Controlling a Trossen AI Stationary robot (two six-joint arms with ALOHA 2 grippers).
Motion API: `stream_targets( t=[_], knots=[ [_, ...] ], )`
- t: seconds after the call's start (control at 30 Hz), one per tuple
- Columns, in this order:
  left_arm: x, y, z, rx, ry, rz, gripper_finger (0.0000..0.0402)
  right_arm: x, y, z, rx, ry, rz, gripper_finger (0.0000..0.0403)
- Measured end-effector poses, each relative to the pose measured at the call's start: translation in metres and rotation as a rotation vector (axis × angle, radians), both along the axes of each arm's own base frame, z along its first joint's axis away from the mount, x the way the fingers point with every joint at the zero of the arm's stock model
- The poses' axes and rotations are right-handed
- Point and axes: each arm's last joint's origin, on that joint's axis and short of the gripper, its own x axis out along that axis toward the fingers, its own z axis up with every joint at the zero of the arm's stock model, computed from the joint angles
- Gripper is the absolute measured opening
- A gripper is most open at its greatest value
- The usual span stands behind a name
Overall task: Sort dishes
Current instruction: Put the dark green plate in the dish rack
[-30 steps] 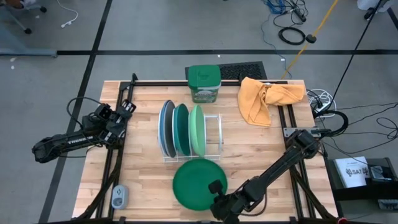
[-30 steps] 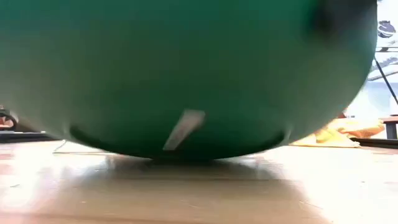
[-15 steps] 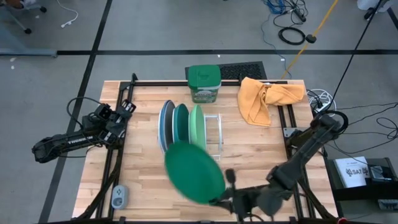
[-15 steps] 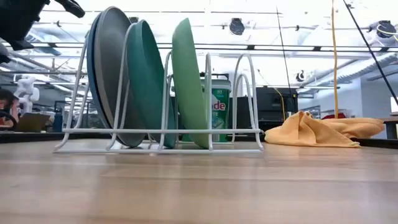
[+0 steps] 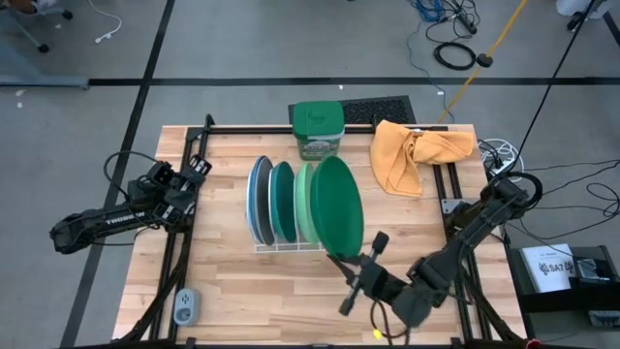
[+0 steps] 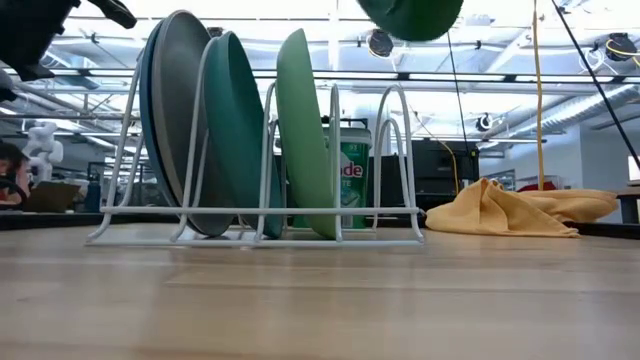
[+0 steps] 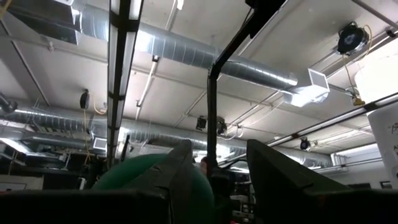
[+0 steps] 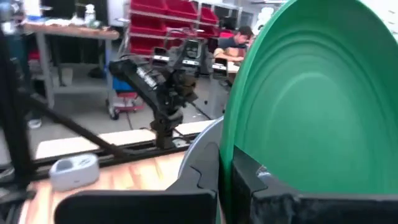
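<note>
Your right gripper (image 5: 341, 264) sits low and right of centre in the high view, its jaws clamped on the lower rim of the dark green plate (image 5: 338, 205), which stands on edge in the air above the wire rack (image 5: 334, 233). The low view shows only that plate's bottom edge at the upper centre of the frame, well clear of the counter (image 5: 232, 281). Beside it, in the rack at the middle of the frame, stand the light green plate (image 5: 305, 201), the teal plate (image 5: 282, 200), the grey plate (image 5: 262, 200) and the blue plate (image 5: 253, 200), all upright in a row. Your left gripper (image 5: 201, 167) waits at the left edge of the counter; its jaws are partly open.
</note>
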Motion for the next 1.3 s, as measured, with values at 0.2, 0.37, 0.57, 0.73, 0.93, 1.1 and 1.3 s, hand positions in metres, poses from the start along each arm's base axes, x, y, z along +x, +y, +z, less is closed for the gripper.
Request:
stream_targets(
  t=[0.2,0.37,0.57,0.73,0.93,1.1,1.3],
  knots=[
    [0.0,0.0,0.0,0.0,-0.003,0.006,0.0154,0.022,-0.017,-0.016,0.024,-0.113,0.05,0.0002],
    [0.0,0.0,0.0,-0.001,-0.004,0.008,0.0154,0.02,-0.036,-0.014,-0.039,-0.344,0.154,0.0002],
    [0.0,0.0,0.0,-0.005,-0.001,0.002,0.0154,-0.004,-0.063,-0.034,-0.015,-0.426,0.058,0.0002],
    [0.0,0.0,0.0,-0.005,-0.001,0.002,0.0154,-0.011,-0.082,-0.067,0.053,-0.464,0.084,0.0002],
    [0.0,0.0,0.0,-0.002,0.0,0.006,0.0154,-0.009,-0.103,-0.091,0.123,-0.459,0.05,0.0002],
    [0.0,0.0,0.0,-0.002,0.0,0.007,0.0154,-0.004,-0.112,-0.101,0.145,-0.412,0.028,0.0001],
    [0.0,0.0,0.0,-0.002,0.001,0.006,0.0154,0.004,-0.117,-0.116,0.214,-0.36,0.012,0.0001]
  ],
)
